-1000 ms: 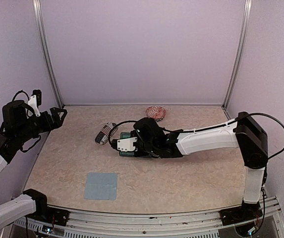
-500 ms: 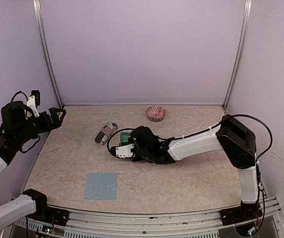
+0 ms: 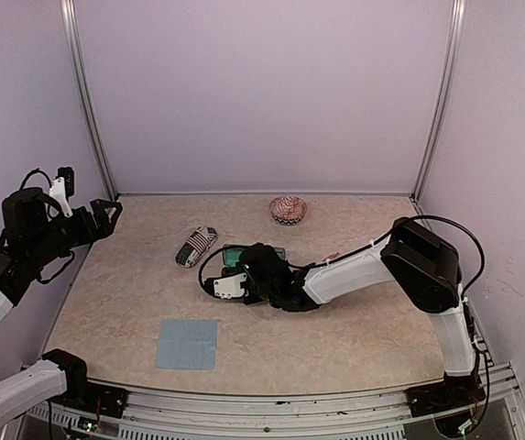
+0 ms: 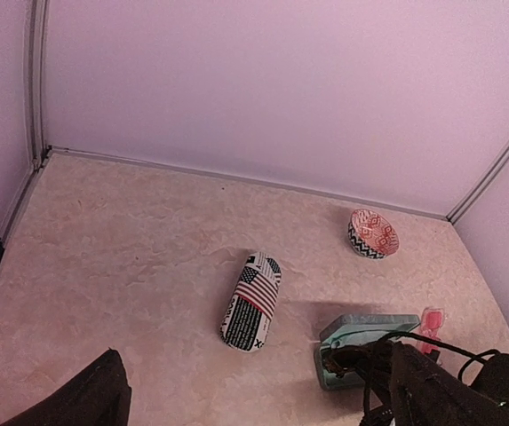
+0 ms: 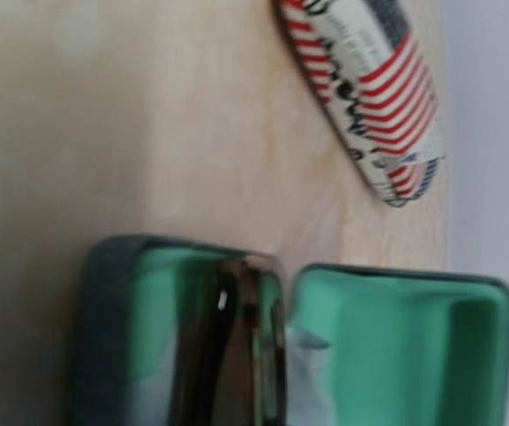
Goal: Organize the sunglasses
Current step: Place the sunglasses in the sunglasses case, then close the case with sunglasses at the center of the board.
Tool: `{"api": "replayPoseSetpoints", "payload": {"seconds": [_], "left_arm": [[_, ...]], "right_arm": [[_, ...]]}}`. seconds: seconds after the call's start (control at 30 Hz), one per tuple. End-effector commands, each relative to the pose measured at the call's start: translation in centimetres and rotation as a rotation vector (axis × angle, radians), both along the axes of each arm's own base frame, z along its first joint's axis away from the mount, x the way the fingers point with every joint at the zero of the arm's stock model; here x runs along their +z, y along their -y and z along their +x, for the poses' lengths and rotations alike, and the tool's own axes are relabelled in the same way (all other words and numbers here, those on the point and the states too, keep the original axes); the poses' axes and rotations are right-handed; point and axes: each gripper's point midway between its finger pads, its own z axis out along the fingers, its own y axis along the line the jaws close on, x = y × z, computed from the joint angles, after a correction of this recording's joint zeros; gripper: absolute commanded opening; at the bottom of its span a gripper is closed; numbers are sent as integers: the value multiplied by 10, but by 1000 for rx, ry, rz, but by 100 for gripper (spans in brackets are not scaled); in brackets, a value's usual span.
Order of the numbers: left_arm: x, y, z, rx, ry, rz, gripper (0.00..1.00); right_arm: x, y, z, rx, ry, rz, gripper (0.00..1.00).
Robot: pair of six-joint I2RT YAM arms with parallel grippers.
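brown sunglasses [image 5: 236, 355] lie in open case [image 5: 396, 346]; left pincer [image 3: 111, 214] spread, right pincer [image 3: 242, 268] unclear.

Brown sunglasses [image 5: 236, 355] inside case [image 5: 387, 355], pink pair [image 4: 432, 321] beside

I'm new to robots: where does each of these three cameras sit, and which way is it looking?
Top external: fixed above and behind, looking down on the table; both arms show, left end effector raised, right arm stretched to the teal case.
Left wrist: high at the left, facing across the table; its dark finger edges the bottom.
Right wrist: close over the open case, brown sunglasses inside; dark fingers show at the bottom.
Shared: all three see the flag-patterned pouch.
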Motion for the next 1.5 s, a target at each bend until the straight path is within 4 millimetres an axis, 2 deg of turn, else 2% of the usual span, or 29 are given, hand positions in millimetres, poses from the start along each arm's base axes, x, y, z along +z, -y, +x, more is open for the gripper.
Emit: {"api": "replayPoseSetpoints", "payload": {"seconds": [0.0,0.27,0.33,0.57,0.7,0.83,1.07,1.13,1.3,1.47], "left_arm": [[4,-2,0,7,25,-11,99],[4,-2,1,7,22,-11,99],[4,-2,1,6,24,-11,99],[2,-2,1,7,19,-10,99],[2,-2,1,7,19,-9,99],[2,-1,1,4,17,-10,99],[2,-1,2,2,18,-11,99],[2,0,1,-1,18,-12,99],[3,0,1,-4,20,-14,99],[2,0,0,-5,17,-13,99]], "right_arm": [[-6,1,9,-25,28,1,0],[-8,7,12,-55,67,5,0],[-5,8,11,-60,64,14,13],[14,7,-1,-50,59,61,29],[34,3,-11,-40,50,112,40],[64,1,-20,-37,15,193,49],[122,5,-37,1,-57,316,58],[140,7,-34,-20,-53,364,58],[179,12,-5,-185,-44,522,57],[194,18,37,-408,-123,713,59]]}}
